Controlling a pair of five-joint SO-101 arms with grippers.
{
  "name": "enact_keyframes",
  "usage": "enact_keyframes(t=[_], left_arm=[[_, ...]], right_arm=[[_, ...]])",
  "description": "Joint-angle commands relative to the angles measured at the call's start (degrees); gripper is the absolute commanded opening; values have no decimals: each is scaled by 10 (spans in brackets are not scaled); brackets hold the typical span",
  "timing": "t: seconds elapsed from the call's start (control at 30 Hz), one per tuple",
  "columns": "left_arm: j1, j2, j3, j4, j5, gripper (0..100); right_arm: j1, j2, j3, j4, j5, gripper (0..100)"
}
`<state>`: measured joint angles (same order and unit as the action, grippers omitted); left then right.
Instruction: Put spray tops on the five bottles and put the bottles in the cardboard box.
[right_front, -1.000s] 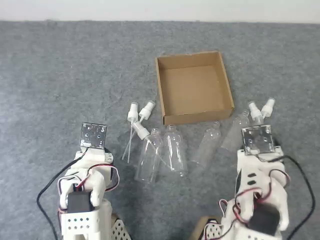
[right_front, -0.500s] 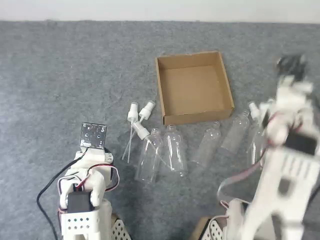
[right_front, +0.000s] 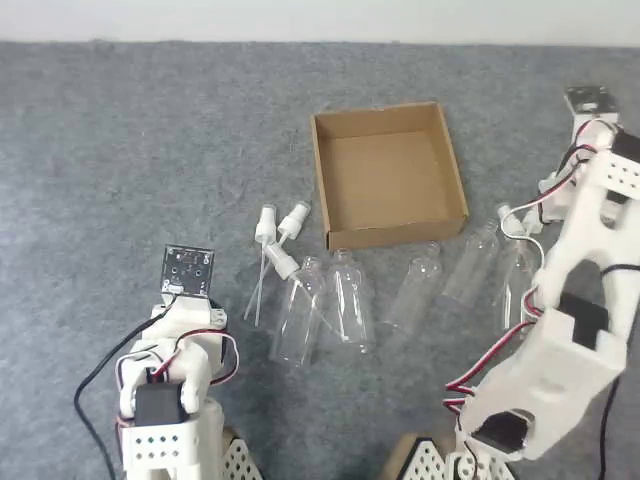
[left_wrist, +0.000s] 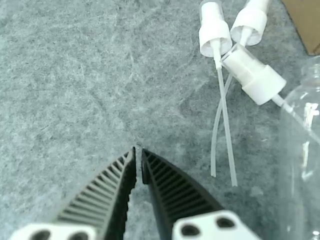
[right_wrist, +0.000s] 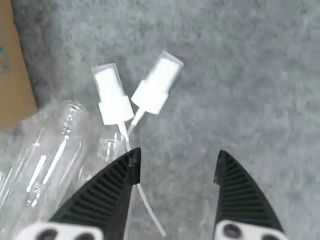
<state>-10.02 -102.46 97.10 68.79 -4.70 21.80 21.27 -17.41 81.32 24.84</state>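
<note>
Five clear bottles lie in front of the cardboard box (right_front: 395, 236): two side by side (right_front: 298, 310) (right_front: 350, 300), one (right_front: 415, 290) further right, and two (right_front: 472, 262) (right_front: 517, 280) by the right arm (right_front: 590, 200). Three spray tops (right_front: 280, 235) lie left of the box. My left gripper (left_wrist: 138, 150) is shut and empty over bare carpet, a little short of those spray tops (left_wrist: 235, 50). My right gripper (right_wrist: 177, 160) is open above the carpet, with two more spray tops (right_wrist: 111, 95) (right_wrist: 157, 85) just beyond its fingertips and a bottle (right_wrist: 50, 145) beside one finger.
Grey carpet (right_front: 150, 130) covers the whole table, with wide free room to the left and behind the box. The box corner (right_wrist: 15, 75) edges into the right wrist view. Thin dip tubes (left_wrist: 222, 135) trail from the left spray tops.
The right arm has moved out from its folded pose at the front and stretched forward over the two right-hand spray tops. The left arm has not moved.
</note>
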Motion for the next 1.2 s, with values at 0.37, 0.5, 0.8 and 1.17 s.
enact_keyframes(t=[0.37,0.5,0.8,1.17], left_arm=[[1,4,-4,1,-3,12],[1,4,-4,1,-3,12],[1,4,-4,1,-3,12],[1,4,-4,1,-3,12]], right_arm=[[-15,117,-42,-160,-39,205],[-19,138,-43,-174,-73,205],[-26,144,-43,-187,-165,205],[-35,145,-40,-187,-258,205]])
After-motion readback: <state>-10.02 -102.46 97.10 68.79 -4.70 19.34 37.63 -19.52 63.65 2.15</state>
